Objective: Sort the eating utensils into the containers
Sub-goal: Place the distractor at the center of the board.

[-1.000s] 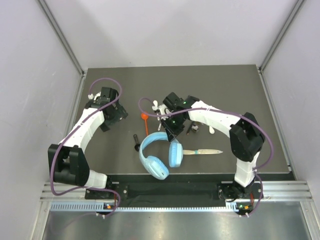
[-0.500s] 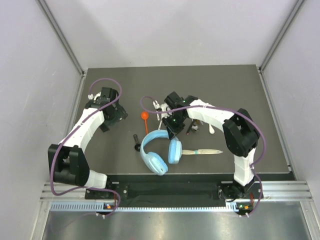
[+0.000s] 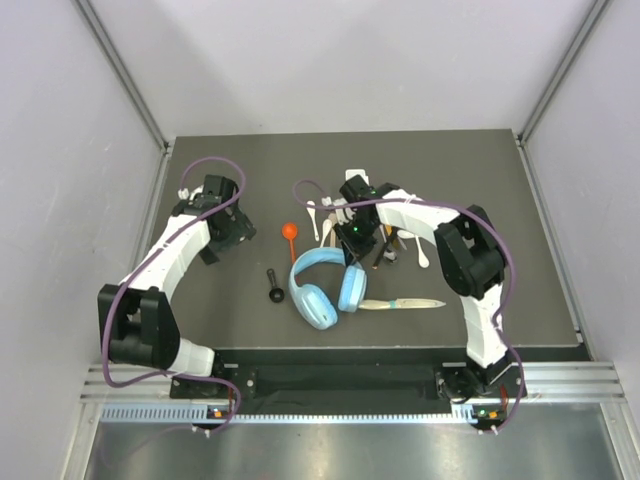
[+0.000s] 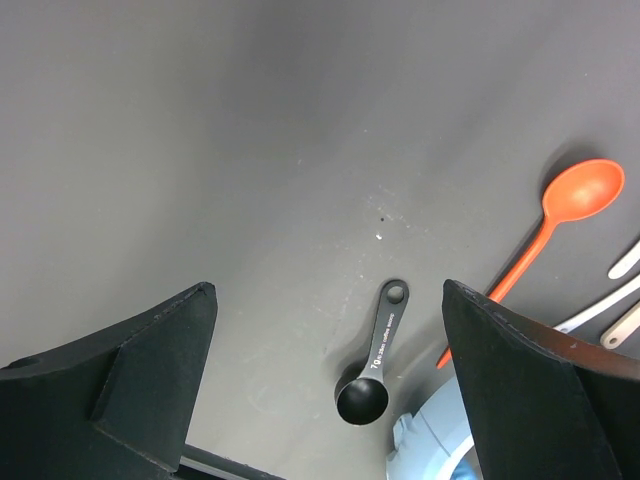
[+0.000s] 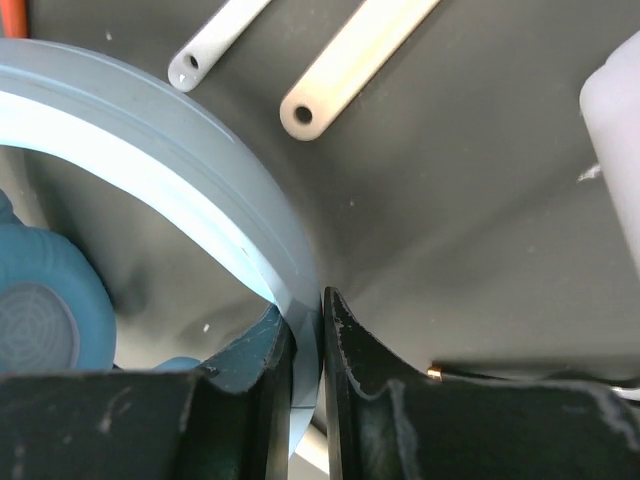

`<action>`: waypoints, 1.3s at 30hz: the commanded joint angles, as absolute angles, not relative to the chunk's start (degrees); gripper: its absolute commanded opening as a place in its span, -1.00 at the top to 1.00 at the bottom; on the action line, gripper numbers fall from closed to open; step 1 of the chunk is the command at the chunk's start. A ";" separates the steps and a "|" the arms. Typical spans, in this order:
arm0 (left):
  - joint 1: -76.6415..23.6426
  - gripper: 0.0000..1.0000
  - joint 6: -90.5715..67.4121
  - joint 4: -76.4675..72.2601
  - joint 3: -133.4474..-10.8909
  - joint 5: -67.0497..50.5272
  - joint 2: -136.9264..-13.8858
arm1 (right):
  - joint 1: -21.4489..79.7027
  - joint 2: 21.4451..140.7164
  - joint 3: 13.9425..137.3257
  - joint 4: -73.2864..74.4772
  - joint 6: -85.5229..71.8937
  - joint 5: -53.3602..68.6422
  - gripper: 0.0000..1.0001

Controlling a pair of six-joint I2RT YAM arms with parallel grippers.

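Observation:
My right gripper [image 3: 352, 242] is shut on the headband of the light-blue headphones [image 3: 316, 305]; the right wrist view shows the fingers [image 5: 350, 370] pinching the band [image 5: 200, 190]. My left gripper [image 3: 232, 232] is open and empty, well above the table. A black scoop spoon [image 3: 273, 285] [image 4: 372, 372] lies below it, beside an orange-red spoon [image 3: 289, 232] [image 4: 560, 215]. White spoons [image 3: 315, 214] [image 5: 350, 60] lie by the right wrist. A wooden-handled knife [image 3: 405, 303] lies at front right. The caddy is hidden by the right arm; a white plastic wall [image 5: 615, 140] may be it.
More white and dark utensils [image 3: 422, 256] lie in front of and partly under the right forearm. Grey walls enclose the dark table [image 3: 480, 180] on three sides. The purple cables loop over both arms.
My right gripper has moved a little back and to the right, dragging the headphones with it. The left arm has not moved.

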State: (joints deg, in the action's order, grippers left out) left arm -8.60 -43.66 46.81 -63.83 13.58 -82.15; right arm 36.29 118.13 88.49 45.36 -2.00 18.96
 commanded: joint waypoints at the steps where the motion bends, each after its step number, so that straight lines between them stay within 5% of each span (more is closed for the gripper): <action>1: -8.26 -0.98 -43.07 47.64 -65.04 14.68 -82.27 | 36.12 118.65 92.81 44.74 -2.55 22.15 1.00; 6: -8.26 -0.98 -42.98 47.55 -65.21 14.85 -82.53 | 36.21 120.15 94.04 45.26 -2.72 21.19 0.93; 13: -8.26 -0.98 -42.98 47.11 -65.65 14.33 -83.41 | 36.30 117.52 92.82 46.06 -2.90 19.43 -0.12; 29: -8.26 -0.98 -42.19 42.89 -67.67 9.93 -88.42 | 35.25 92.93 90.71 49.66 -7.64 18.72 -0.35; 35: -8.26 -0.98 -42.01 42.01 -69.43 8.62 -89.91 | 25.24 80.26 81.31 40.18 -15.55 14.51 -0.44; 39: -8.26 -0.98 -41.66 41.31 -71.01 6.78 -91.31 | 20.49 82.52 82.60 42.09 -15.38 6.87 -0.42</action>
